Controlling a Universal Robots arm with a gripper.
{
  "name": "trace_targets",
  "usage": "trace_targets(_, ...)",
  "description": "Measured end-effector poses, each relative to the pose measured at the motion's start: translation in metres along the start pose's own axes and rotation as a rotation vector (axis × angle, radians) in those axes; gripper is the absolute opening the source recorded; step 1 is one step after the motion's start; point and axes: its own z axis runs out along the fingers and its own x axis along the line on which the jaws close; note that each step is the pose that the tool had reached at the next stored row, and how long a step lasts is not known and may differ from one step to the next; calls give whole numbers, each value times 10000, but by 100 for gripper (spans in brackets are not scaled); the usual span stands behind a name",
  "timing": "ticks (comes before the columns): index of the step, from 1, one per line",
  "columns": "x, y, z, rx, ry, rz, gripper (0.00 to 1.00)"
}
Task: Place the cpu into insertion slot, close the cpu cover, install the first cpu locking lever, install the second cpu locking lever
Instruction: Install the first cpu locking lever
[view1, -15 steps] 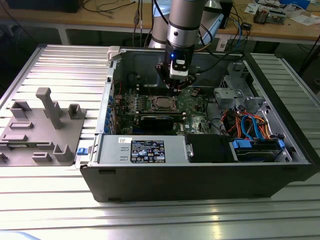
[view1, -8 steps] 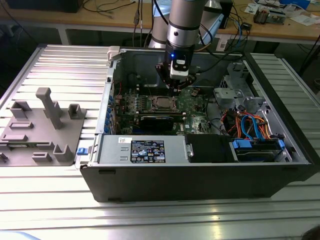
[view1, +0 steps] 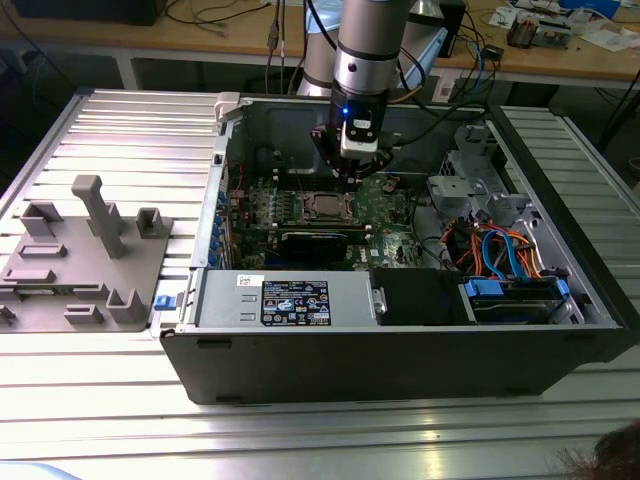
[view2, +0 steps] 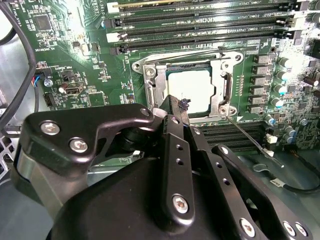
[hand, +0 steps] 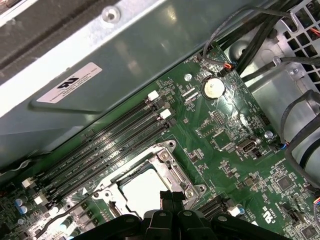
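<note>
Hand (view2: 184, 106) hangs low, fingers pinched together on nothing, tips at the edge of the cpu (view2: 195, 85). The chip sits in the insertion slot (view2: 226, 89) with the cpu cover (view2: 152, 82) lowered. A thin locking lever (view2: 247, 136) juts loose, and a slip off that wire could gouge the green board (view2: 100, 75).

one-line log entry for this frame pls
cpu: seated | cpu cover: closed over it | gripper: shut, empty, at cover's edge | locking lever: one angled out, not latched
</note>
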Motion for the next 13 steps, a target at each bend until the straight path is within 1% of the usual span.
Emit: trace_targets(13, 0, 0, 0, 0, -6, -170, 11)
